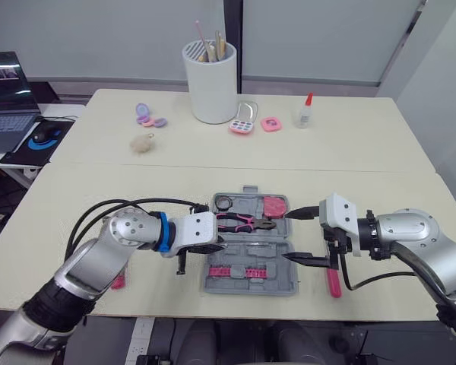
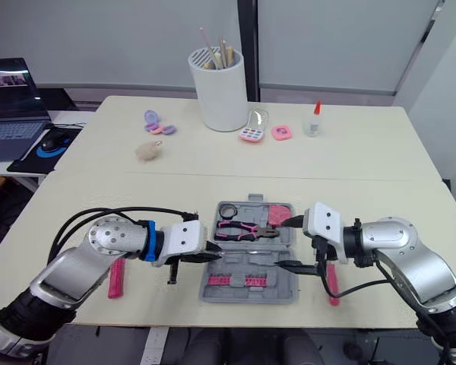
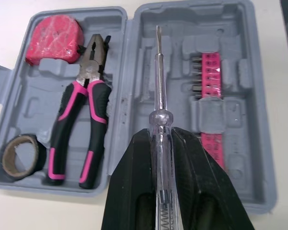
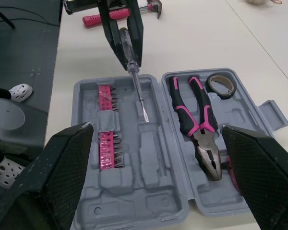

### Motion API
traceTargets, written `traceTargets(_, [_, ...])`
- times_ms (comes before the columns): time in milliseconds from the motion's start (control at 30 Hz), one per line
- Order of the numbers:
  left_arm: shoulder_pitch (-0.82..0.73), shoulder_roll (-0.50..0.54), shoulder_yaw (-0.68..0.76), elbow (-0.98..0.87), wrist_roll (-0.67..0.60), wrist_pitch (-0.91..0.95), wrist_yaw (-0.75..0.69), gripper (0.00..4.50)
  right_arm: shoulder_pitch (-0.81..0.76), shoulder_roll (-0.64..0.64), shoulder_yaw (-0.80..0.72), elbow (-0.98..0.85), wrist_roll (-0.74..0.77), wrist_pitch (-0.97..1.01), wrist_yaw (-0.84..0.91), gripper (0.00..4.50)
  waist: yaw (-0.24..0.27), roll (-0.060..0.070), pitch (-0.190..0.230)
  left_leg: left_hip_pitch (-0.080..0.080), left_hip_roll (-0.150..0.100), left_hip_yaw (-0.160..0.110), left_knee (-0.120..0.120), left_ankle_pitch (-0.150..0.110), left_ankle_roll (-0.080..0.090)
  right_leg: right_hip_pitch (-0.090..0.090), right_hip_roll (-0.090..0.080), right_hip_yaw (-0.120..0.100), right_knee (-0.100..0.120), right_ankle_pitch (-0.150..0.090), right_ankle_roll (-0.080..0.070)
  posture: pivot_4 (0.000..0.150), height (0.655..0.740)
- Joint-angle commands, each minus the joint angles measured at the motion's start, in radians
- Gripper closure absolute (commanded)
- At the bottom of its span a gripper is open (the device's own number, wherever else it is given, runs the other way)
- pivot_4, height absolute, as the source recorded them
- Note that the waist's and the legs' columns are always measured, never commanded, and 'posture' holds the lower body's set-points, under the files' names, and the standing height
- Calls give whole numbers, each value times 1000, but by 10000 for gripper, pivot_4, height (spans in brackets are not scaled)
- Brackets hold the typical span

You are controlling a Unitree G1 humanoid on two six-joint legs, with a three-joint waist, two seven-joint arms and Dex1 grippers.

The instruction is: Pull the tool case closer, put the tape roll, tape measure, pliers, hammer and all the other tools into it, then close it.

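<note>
The grey tool case [image 1: 289, 283] lies open near the table's front edge. Its far half holds a tape roll [image 1: 223, 202], pink-handled pliers [image 1: 242, 222] and a pink tape measure [image 1: 273, 205]. A pink bit strip [image 1: 239, 271] sits in the near half. My left gripper [image 3: 158, 136] is shut on a clear-handled screwdriver [image 3: 158, 72], whose blade points over the near half. My right gripper [image 1: 302, 236] hangs open at the case's right side, with nothing between its fingers. The pink-handled hammer [image 2: 115, 277] lies left of the case, under my left arm. Another pink-handled tool [image 1: 333, 283] lies right of it.
At the back of the table stand a white cup of sticks [image 1: 210, 82], a glue bottle [image 1: 304, 112], pink compacts [image 1: 243, 122], purple pieces [image 1: 148, 116] and a fluffy ball [image 1: 142, 144]. A laptop [image 1: 7, 99] sits on a side desk at far left.
</note>
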Motion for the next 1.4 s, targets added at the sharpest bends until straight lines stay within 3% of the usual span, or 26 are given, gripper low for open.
traceTargets(33, [-24,-33,-32,71,70,-116,6,42872,11,-16,-26,-51,1,3,-10,0,1,0,0,0,0,0,0,0,0,0,0,0,0,0,0,1500,7400])
traceTargets(633, [-81,-204,-72,311,239,-326,43,42872,-2,-9,-11,-37,-15,2,-22,0,3,0,0,-2,-1,-2,13,0,0,0,0,-1,9,0,0,1500,7400])
traceTargets(1400, [-87,-248,-89,401,317,-389,52,42872,55,-11,-25,-53,-34,-29,-36,0,3,0,0,-2,-1,-2,15,0,0,-1,5,0,14,0,0,1500,7400])
